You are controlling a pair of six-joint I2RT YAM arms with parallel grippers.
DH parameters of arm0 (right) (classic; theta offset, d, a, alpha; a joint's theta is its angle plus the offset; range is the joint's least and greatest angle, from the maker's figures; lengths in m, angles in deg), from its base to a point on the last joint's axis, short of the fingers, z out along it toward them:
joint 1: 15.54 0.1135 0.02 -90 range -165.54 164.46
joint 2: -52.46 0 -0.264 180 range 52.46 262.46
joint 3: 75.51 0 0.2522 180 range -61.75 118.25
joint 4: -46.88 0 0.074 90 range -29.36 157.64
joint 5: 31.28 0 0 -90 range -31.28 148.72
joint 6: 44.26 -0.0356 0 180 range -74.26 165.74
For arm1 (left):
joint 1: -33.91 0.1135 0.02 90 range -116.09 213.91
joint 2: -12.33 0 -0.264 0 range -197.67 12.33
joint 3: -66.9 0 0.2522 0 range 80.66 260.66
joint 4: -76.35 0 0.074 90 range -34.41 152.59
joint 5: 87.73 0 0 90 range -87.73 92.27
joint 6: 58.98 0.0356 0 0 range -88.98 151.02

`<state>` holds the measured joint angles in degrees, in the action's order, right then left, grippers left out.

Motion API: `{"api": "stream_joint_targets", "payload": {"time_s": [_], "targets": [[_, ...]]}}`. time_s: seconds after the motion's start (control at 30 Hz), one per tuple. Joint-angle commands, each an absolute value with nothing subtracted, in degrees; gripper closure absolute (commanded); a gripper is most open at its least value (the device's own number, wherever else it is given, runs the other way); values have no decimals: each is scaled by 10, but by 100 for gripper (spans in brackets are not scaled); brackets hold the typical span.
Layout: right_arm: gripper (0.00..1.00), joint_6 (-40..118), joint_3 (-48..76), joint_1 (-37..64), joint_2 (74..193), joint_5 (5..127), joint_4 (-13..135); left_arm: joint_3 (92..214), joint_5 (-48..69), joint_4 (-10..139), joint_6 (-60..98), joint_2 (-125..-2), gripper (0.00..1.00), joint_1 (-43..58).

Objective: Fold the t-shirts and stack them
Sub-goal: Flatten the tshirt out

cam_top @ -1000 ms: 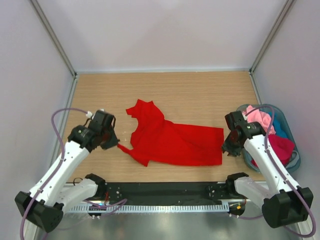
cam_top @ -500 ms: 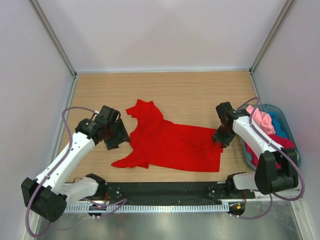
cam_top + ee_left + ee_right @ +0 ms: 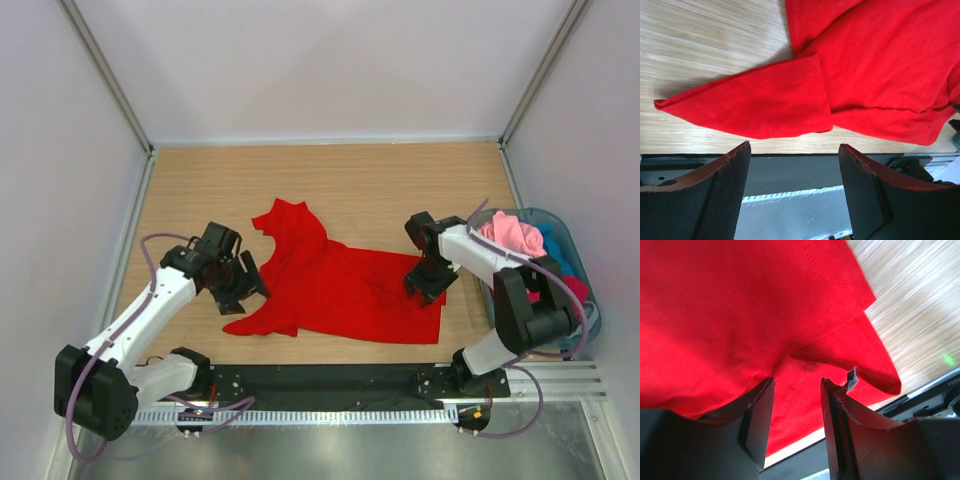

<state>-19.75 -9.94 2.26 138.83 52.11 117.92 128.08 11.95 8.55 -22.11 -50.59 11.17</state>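
Red t-shirt point(image 3: 340, 285) lies rumpled; left fingers point(image 3: 725, 200) and right fingers point(image 3: 757, 425) stand apart, empty: best pinch opposite corners and pull flat.

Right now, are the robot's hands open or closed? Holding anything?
Left gripper: open, holding nothing.
Right gripper: open, over the red t-shirt.

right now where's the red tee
In the top view the red tee lies spread mid-table, between the left hand and the right hand, left of the basket.
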Motion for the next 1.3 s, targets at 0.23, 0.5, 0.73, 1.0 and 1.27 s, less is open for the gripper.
{"api": "stream_joint_targets", "payload": {"time_s": [0.23, 0.5, 0.73, 1.0, 1.27], "targets": [[54, -245, -60, 44, 1443, 435, 1223, 1246, 117, 98, -195, -466, 26, 153], [63, -213, -24, 45, 1488, 408, 1208, 1228, 115, 98, -206, -464, 25, 172], [99, -210, -17, 45, 1495, 404, 1208, 1221, 106, 69, -200, -488, 25, 202], [99, -198, 16, 44, 1459, 385, 1249, 1217, 65, 29, -217, -519, 21, 213], [66, -214, -32, 49, 1466, 476, 1212, 1220, 72, 81, -243, -560, 23, 213]]}}
